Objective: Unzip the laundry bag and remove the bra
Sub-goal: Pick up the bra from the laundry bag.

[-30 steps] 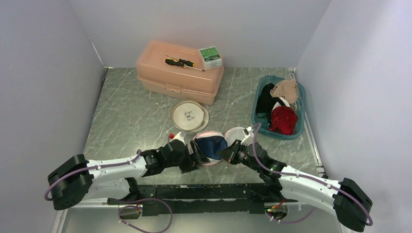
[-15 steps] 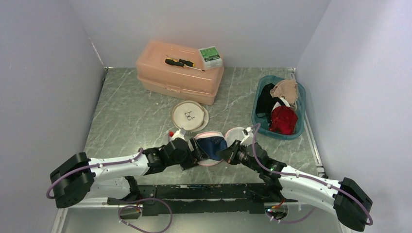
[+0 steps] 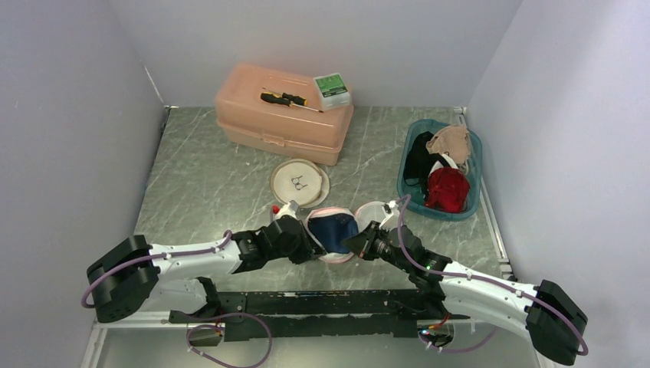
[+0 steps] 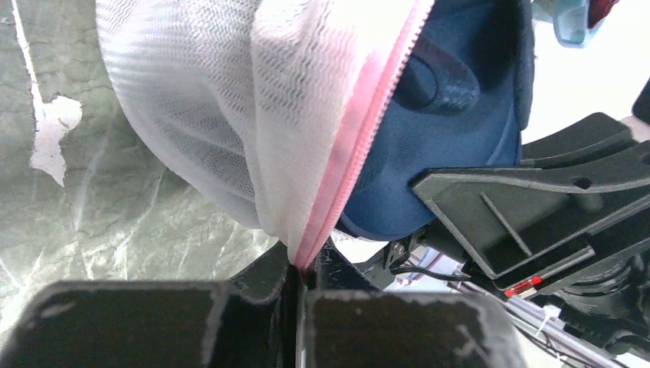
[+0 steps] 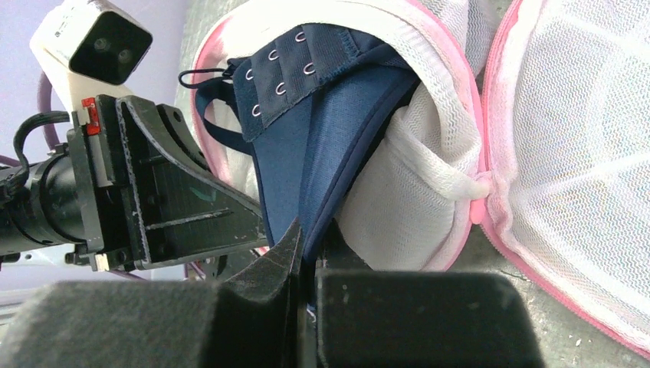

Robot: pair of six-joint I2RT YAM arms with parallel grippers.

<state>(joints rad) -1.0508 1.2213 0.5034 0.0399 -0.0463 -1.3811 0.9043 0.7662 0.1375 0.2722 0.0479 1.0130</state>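
The left fingers (image 4: 268, 280) had just snapped shut on the pink zip edge of the laundry bag (image 4: 207, 115).
Wide a moment earlier, they now pinned the opened mesh near the front of the worktop (image 3: 199, 176), while the right fingers (image 5: 285, 244) pinched the navy bra (image 5: 322, 130) (still mostly inside). Pulling it free looked next, though the bag's rim might drag. The clothes basket (image 3: 457, 216) and box (image 3: 283, 123) stood well apart.

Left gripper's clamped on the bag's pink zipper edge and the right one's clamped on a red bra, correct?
Not quite: the bra in the right gripper is navy blue, not red; the right wrist view shows it. The left gripper is indeed clamped on the laundry bag's pink zipper edge.
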